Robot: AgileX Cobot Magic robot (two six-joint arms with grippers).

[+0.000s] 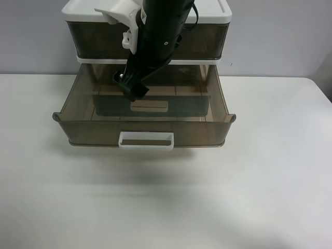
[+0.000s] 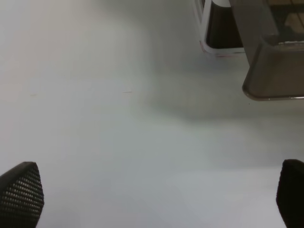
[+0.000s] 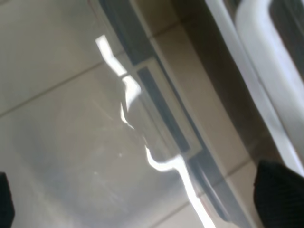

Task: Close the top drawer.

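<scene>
The open drawer [image 1: 93, 132], smoky brown and see-through, stands pulled far out of the cabinet [image 1: 220, 13], its white loop handle [image 1: 146, 140] facing front. The black arm in the exterior high view reaches down over it, and my right gripper [image 1: 133, 91] hangs over the drawer's back left floor. In the right wrist view the fingertips [image 3: 280, 194] sit far apart at the frame's corners, open, well above the glossy drawer floor [image 3: 85, 142]. My left gripper [image 2: 156, 199] is open over bare table; a corner of the drawer [image 2: 275, 71] shows there.
The cabinet has a white lid and a closed brown section above the open drawer. The lower drawer's handle [image 1: 149, 106] shows through the open drawer's floor. The white table [image 1: 259, 197] spreads in front and to both sides. The cabinet's base [image 2: 216, 28] shows in the left wrist view.
</scene>
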